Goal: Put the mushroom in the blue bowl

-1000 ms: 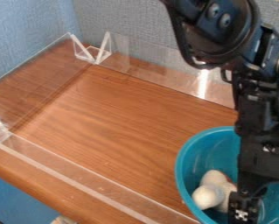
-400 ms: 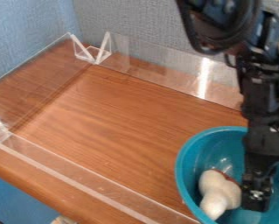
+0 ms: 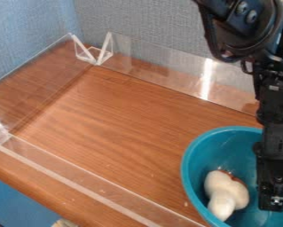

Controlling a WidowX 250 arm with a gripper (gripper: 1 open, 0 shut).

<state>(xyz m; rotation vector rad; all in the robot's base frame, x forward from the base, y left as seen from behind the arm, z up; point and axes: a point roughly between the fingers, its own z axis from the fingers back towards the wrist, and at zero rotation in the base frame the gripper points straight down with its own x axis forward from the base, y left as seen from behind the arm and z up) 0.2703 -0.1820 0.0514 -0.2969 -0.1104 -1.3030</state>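
Pincer-wise, our black gripper (image 3: 274, 197) hangs at the right edge of the shot, pointing down into the bowl, and we honestly can't tell how wide its jaws stand. Around and below it sits the big glossy teal-blue plastic bowl (image 3: 200, 161), on the brown wooden table (image 3: 108, 124). Just left of the pincer, the little cream-white toy mushroom (image 3: 225, 196) lies inside the bowl, apparently apart from the fingers.

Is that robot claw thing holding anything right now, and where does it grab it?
Nothing is held. The mushroom lies inside the blue bowl, apart from the gripper beside it; whether its jaws are open cannot be told.
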